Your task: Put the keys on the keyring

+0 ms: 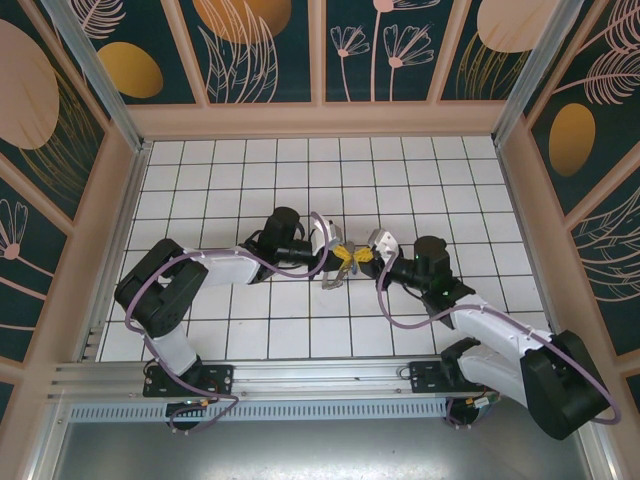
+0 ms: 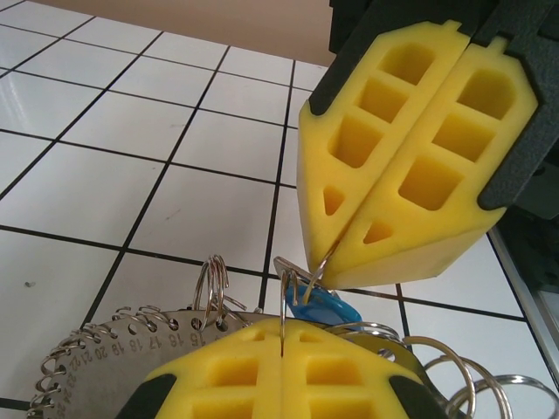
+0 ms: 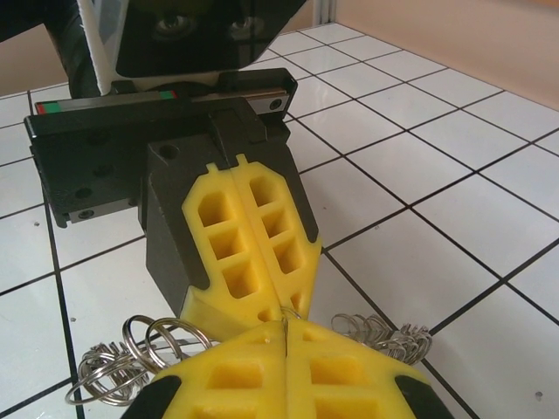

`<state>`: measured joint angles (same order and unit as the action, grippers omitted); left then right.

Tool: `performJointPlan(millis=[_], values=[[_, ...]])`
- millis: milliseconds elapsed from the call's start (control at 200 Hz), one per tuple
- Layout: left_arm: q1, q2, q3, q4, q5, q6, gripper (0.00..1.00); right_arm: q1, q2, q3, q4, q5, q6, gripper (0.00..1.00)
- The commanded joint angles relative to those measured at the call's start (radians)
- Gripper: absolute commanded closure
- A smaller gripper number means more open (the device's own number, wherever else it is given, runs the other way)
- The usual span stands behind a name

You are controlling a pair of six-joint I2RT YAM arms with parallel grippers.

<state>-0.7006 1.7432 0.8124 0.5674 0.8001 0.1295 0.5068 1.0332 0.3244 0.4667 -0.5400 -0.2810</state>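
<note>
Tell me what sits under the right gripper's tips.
A blue tag and wire loops of the keyring lie below the right gripper. The left gripper covers the rest, any key blade included.

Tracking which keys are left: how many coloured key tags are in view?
1. A blue tag sits just below the tip of the right gripper, near the keyring; others may be hidden.
</note>
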Motion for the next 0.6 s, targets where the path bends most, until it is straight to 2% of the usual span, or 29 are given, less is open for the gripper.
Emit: performJointPlan(millis=[0,596], values=[[-0.005,0.009,0.027,0.001,0.018,0.023,1.00,0.007,0.006,0.033,0.053,-0.010,0.007,1.00],[-0.005,0.002,0.027,0.022,0.016,0.011,1.00,0.021,0.042,0.059,-0.026,0.045,-0.029,1.00]])
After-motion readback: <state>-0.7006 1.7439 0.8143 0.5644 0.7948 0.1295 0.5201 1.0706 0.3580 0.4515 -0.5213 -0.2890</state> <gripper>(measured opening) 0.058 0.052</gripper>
